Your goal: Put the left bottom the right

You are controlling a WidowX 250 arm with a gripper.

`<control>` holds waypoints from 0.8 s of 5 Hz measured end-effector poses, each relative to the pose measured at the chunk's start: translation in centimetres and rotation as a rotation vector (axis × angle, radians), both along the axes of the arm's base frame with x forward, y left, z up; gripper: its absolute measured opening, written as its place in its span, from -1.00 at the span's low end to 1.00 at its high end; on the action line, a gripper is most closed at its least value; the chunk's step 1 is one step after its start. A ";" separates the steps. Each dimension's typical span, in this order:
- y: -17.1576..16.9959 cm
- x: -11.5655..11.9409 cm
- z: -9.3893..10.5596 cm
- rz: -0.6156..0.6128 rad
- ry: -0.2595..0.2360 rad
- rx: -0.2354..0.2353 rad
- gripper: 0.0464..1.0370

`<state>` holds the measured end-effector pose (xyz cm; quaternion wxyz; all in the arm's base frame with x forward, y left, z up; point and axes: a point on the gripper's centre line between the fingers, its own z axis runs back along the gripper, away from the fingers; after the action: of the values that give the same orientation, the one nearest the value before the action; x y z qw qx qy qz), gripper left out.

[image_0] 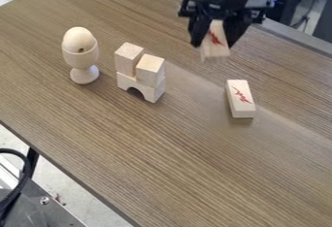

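Cable: black, looping at the lower left of the view, off the surface and well apart from the arch block.
Egg cup: pale wood, upright, left of the arch block, with a wooden egg seated in it.
Arch block: on the surface, its curved opening downward.
Left cube: on top of the arch block, at its left end.
Right cube: beside the left cube, on the arch block's right end.
Gripper: above and right of the arch block in the view, fingers clamped on the raised block.
Raised block: pale, red-marked, hanging downward, right of the arch block.
Lying block: pale, red-marked, flat, farther right of the arch block.
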<state>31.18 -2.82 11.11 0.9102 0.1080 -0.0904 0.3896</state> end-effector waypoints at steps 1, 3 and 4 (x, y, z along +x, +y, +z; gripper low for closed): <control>-0.8 0.5 -1.0 0.037 0.033 -0.033 0.05; -2.2 1.4 -2.9 0.064 0.098 -0.075 0.05; -2.6 1.6 -4.0 0.072 0.129 -0.089 0.05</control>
<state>32.76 -5.46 7.09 0.9033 0.0955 -0.0104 0.4180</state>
